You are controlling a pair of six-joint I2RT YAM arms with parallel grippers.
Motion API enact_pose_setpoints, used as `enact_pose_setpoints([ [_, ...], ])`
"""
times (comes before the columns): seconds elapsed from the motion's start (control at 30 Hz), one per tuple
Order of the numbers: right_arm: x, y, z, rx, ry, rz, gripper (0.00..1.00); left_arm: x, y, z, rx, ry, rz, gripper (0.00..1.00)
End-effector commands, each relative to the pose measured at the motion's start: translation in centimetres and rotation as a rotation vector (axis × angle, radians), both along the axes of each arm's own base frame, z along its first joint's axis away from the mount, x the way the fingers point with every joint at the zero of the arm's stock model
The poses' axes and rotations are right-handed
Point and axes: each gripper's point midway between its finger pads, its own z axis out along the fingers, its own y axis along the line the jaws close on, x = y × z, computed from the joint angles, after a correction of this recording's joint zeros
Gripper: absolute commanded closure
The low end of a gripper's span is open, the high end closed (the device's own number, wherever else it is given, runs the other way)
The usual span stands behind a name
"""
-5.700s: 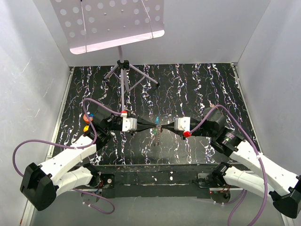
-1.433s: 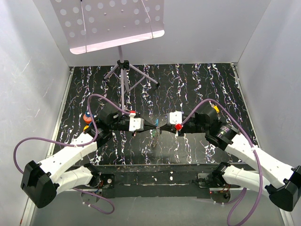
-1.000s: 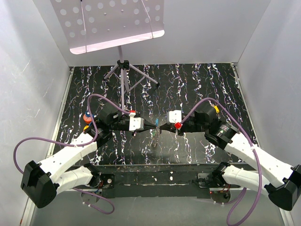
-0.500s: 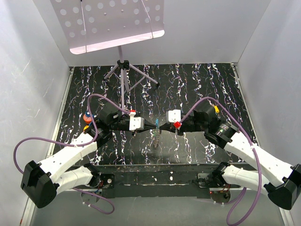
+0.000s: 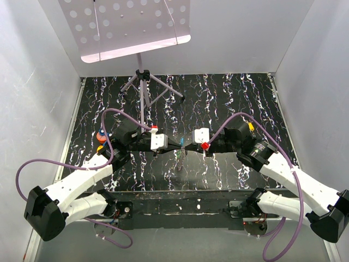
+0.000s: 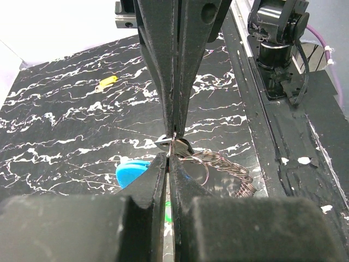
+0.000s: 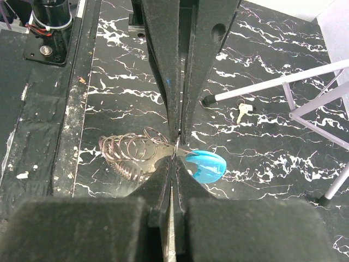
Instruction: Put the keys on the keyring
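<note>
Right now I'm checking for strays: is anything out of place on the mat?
A small pale key lies alone by the stand's foot, apart from the keyring gripped where the left pincer and right pincer meet.

**A robot lab test cell**

Two white robot arms are sitting bolted to a dark base plate at the bottom of the frame, trailing purple cables. Plain white walls are boxing in a black marbled mat. A perforated panel is standing on a tripod at upper centre.
</note>
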Motion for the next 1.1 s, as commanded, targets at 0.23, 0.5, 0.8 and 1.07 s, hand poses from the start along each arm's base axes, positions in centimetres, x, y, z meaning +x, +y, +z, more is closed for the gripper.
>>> enact_pose_setpoints([
  [0.23,-0.5,0.8,2.6,0.049,-0.087,0.05,0.99,1.2,-0.4,3.3,-0.065,-0.023,0.058,1.0],
  [0.5,-0.2,0.6,2.5,0.044,-0.102,0.037,0.99,1.7,-0.6,3.7,-0.081,0.007,0.084,1.0],
  [0.8,0.3,0.3,2.2,0.024,-0.132,0.018,0.99,1.9,-0.9,4.0,-0.103,0.047,0.098,1.0],
  [1.07,0.5,-0.2,1.6,0.001,-0.164,0.005,0.99,2.6,-1.2,5.1,-0.149,0.106,0.134,1.0],
])
